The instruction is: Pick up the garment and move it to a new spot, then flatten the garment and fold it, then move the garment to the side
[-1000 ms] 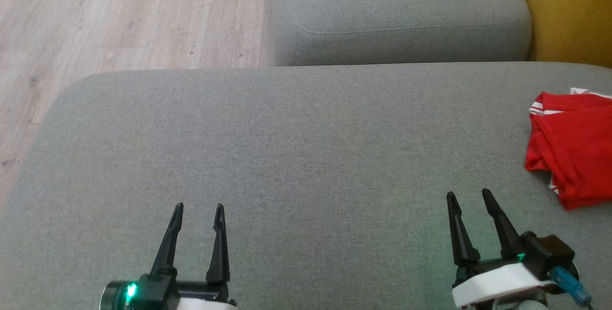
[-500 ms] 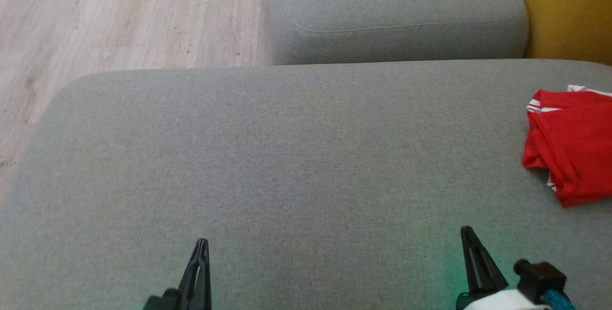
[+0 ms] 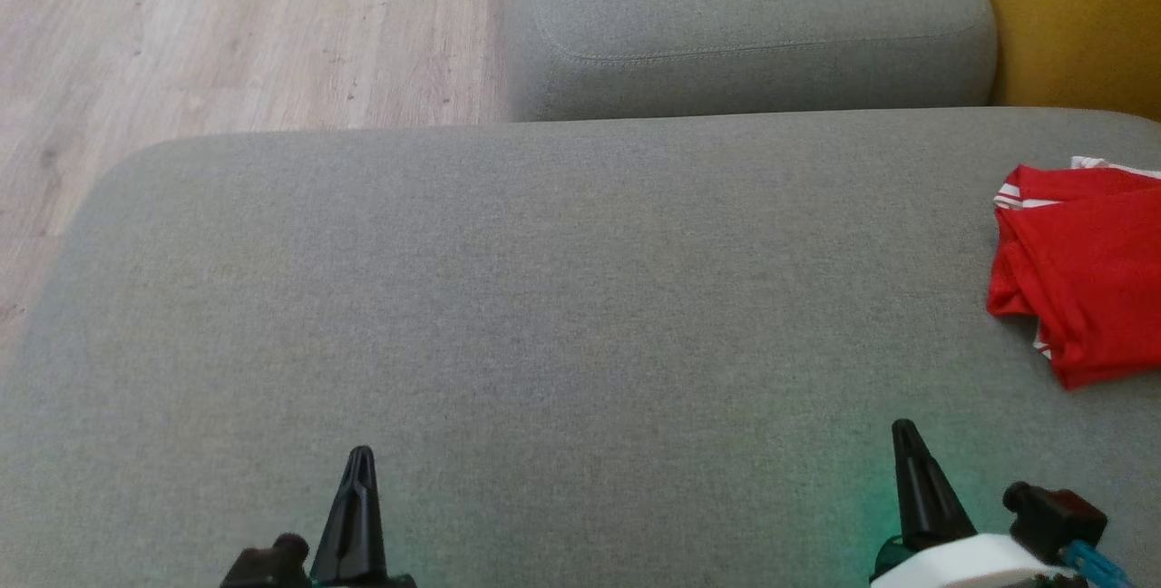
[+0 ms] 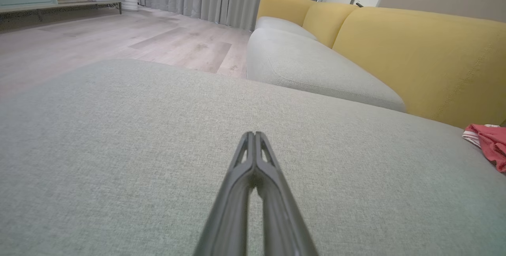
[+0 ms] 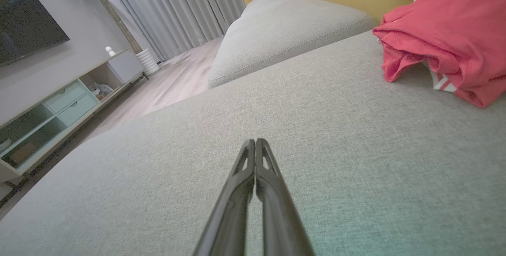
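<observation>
- Nearest the camera, the left gripper (image 3: 360,461) sits low over the grey cushion (image 3: 544,298) with its two dark fingers pressed together and nothing between them.
- The right gripper (image 3: 907,443) is likewise closed and empty, with a green glow on the fabric beside it.
- The garment (image 3: 1079,279) lies ahead and to the right of the right gripper, well apart from it. It is a red piece with white stripes at one edge, bunched in a loose heap near the cushion's right side and partly cut off by the head view's edge.
- It looks light, soft and limp, so it would likely sag and unfurl when lifted rather than keep its shape.
- A raised fold on the near left of the heap, or the striped hem, seems the best place to pinch. The fingers would have to open first.
- Thin cloth may slip from narrow tips, and a pinch could catch several layers at once.
- Beyond are a second grey seat (image 3: 753,16), a yellow backrest (image 3: 1070,16) and the wooden floor (image 3: 227,34).
</observation>
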Robot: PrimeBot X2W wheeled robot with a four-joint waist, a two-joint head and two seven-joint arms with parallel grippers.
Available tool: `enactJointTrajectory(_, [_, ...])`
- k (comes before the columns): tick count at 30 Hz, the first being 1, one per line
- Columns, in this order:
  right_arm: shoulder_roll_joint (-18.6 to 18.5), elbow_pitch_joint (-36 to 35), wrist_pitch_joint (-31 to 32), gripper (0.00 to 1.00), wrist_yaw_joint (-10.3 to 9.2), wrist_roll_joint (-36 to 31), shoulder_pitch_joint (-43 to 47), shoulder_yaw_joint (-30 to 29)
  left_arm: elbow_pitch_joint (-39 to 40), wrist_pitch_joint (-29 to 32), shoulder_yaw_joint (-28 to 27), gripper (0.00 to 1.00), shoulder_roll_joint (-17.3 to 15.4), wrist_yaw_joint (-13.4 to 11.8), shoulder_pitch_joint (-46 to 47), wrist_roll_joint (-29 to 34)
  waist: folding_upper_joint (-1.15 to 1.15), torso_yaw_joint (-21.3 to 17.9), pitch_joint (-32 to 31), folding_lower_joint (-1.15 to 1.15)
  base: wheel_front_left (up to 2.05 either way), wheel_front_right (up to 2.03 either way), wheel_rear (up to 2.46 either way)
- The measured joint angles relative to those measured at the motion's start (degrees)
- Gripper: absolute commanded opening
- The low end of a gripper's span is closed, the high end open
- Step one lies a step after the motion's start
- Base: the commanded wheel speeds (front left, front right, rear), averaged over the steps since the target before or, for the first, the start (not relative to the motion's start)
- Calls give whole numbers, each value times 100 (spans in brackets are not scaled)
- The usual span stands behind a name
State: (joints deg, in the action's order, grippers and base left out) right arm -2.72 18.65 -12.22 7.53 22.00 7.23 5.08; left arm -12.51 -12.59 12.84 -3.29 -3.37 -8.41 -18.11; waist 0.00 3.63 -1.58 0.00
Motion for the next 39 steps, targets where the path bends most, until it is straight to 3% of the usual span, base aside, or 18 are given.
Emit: enactJointTrajectory(39, [-16, -83, 621, 0, 0, 2770, -355, -368, -102, 593, -480, 0, -59, 396, 392, -2965, 0, -140, 68, 0, 0, 0, 0])
